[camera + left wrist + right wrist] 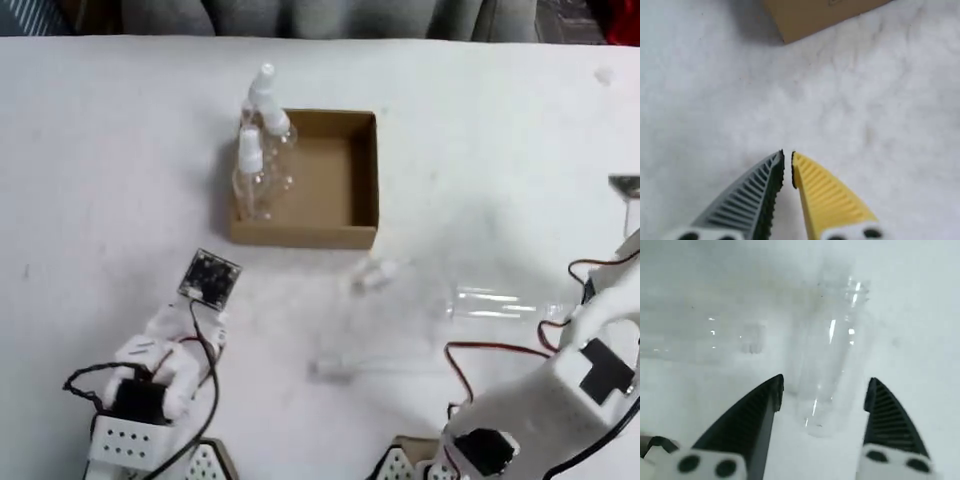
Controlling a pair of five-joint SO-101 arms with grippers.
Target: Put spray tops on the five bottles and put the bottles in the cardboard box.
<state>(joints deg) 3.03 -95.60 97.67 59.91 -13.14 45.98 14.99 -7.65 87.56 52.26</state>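
Note:
The cardboard box (345,175) stands mid-table with three clear bottles (255,175) with white spray tops along its left wall. An uncapped clear bottle (492,303) lies on the white table right of the box; in the right wrist view another bottle (827,365) lies just ahead of my open right gripper (822,392), between the lines of its black fingers. A spray top with its tube lies nearer the front. A loose spray top (376,272) rests below the box's right corner. My left gripper (787,162) is shut and empty over bare table, short of the box corner (810,17).
The left arm (150,385) sits at the front left, its camera board (208,277) just short of the box. The right arm (560,385) stretches from the front right toward the second lying bottle. Red and black cables (500,350) trail beside it. White tablecloth (100,150) lies open on the left.

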